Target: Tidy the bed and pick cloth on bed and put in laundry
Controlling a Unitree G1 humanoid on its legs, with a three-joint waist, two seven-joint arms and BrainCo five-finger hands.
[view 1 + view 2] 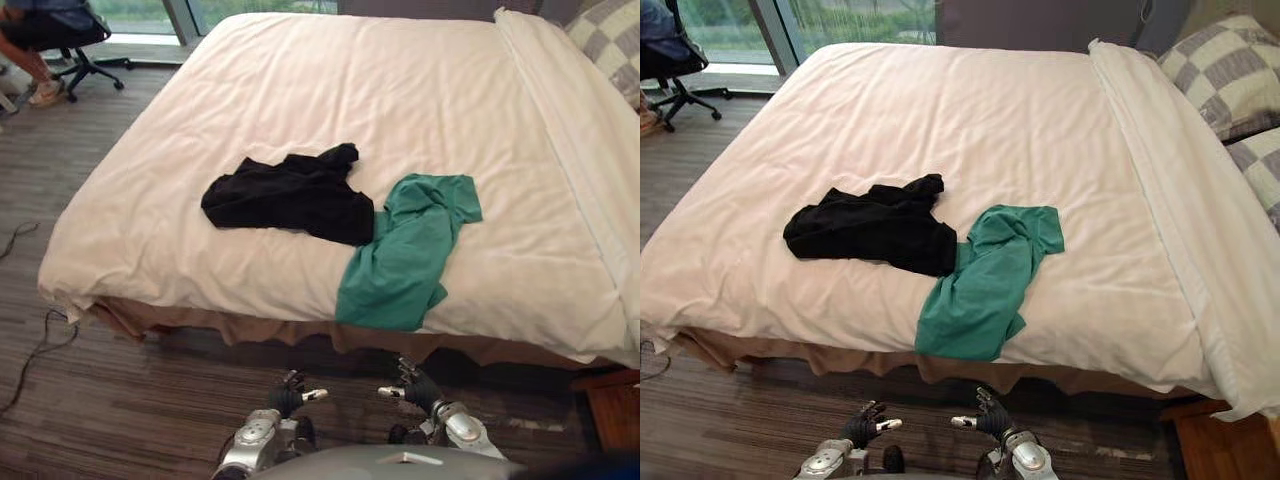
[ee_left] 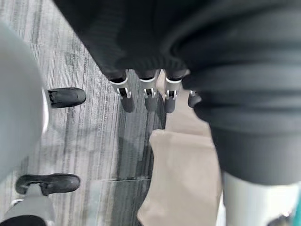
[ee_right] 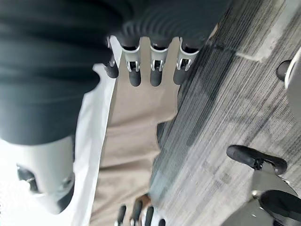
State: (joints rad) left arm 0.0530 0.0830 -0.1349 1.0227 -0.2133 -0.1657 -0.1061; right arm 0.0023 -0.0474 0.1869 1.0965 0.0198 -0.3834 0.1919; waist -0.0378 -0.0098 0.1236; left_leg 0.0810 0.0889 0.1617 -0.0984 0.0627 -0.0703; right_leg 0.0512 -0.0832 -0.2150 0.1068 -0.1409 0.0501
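Two garments are seen on the near part of the white bed [image 1: 420, 90]: a crumpled black cloth [image 1: 290, 195] to the left and a green cloth [image 1: 405, 250] touching it on the right, its lower end draped over the near edge. The left hand [image 1: 290, 398] and the right hand [image 1: 412, 388] are held low over the floor [image 1: 120, 400] just before that edge, with fingers straight and nothing grasped.

bed [image 1: 400, 90] | right side cut off (picture's edge) | office chair [image 1: 86, 64] | top cropped
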